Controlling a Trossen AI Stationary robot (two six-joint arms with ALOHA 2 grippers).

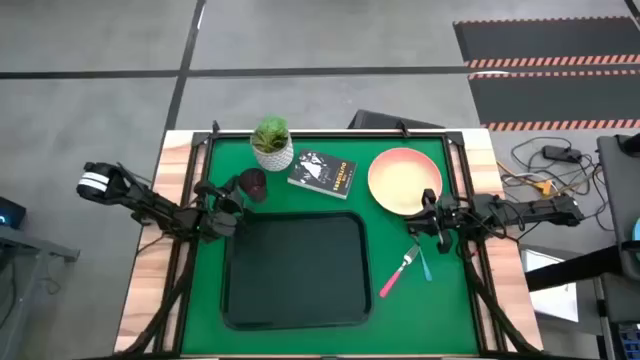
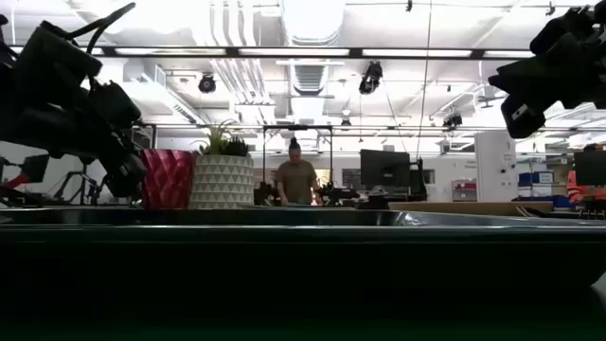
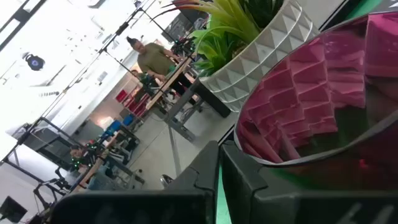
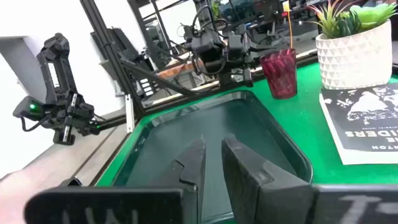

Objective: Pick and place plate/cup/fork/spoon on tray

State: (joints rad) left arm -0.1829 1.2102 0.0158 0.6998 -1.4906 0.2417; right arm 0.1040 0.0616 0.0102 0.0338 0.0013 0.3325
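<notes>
The maroon cup point(image 1: 252, 183) stands upright on the green mat beside the white plant pot, and fills the right part of the left wrist view point(image 3: 311, 106). My left gripper point(image 1: 226, 204) is shut and empty. It hovers level just left of the cup, its tips pointing at the cup's side. My right gripper point(image 1: 428, 222) is slightly open and empty. It is raised over the mat between the pink plate point(image 1: 405, 180) and the fork point(image 1: 397, 273), pointing at the black tray point(image 1: 295, 268). The blue-handled spoon point(image 1: 423, 263) lies beside the fork. The plate, fork and spoon lie flat on the mat.
A white pot with a green plant point(image 1: 272, 145) stands right behind the cup. A small black book point(image 1: 323, 173) lies between the pot and the plate. A person point(image 2: 297, 180) stands far off in the room.
</notes>
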